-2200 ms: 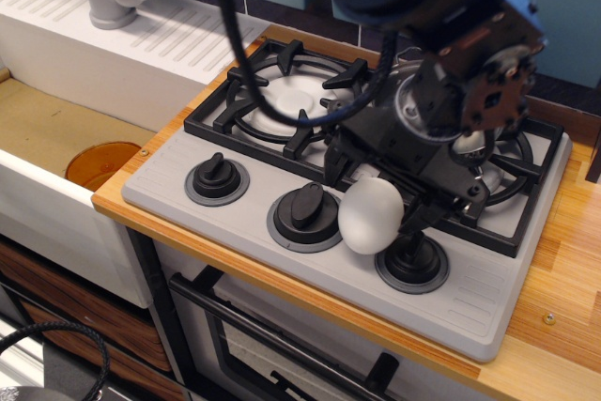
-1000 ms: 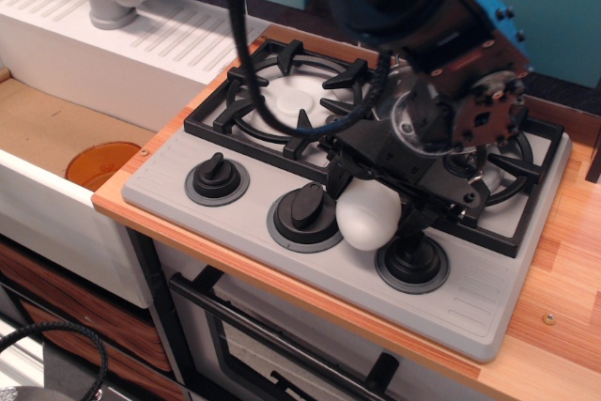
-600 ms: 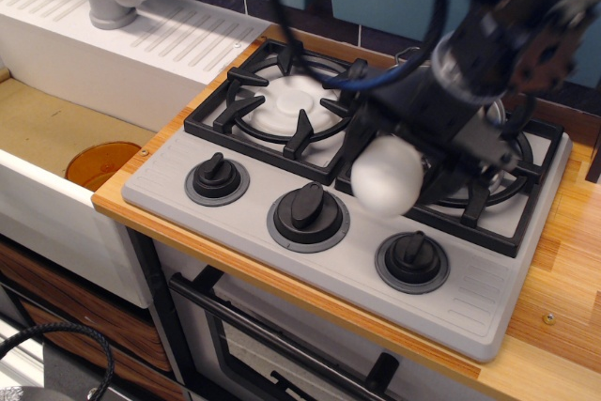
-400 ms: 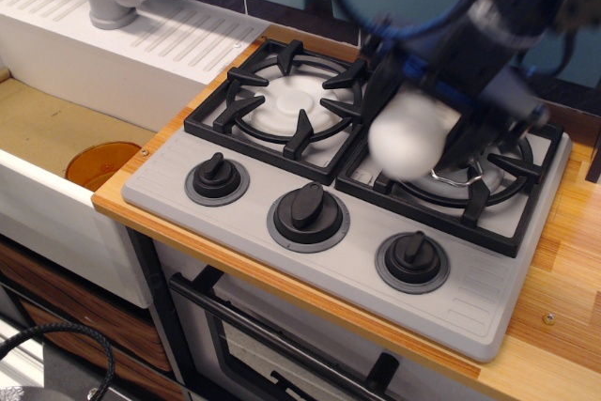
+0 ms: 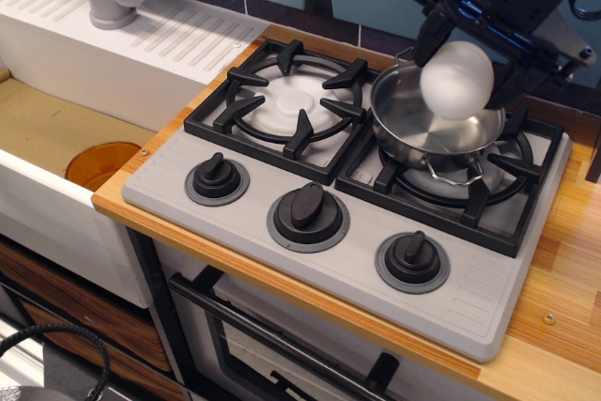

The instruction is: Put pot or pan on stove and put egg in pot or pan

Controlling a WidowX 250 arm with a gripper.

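Grey stove (image 5: 310, 260) on wooden counter (image 5: 563, 279); sink (image 5: 56, 138) beside.

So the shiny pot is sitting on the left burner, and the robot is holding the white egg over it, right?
Not quite: the pot sits on the right burner of the stove, not the left, as the observation.image view shows. The rest holds: the end effector grips the white egg above the pot.
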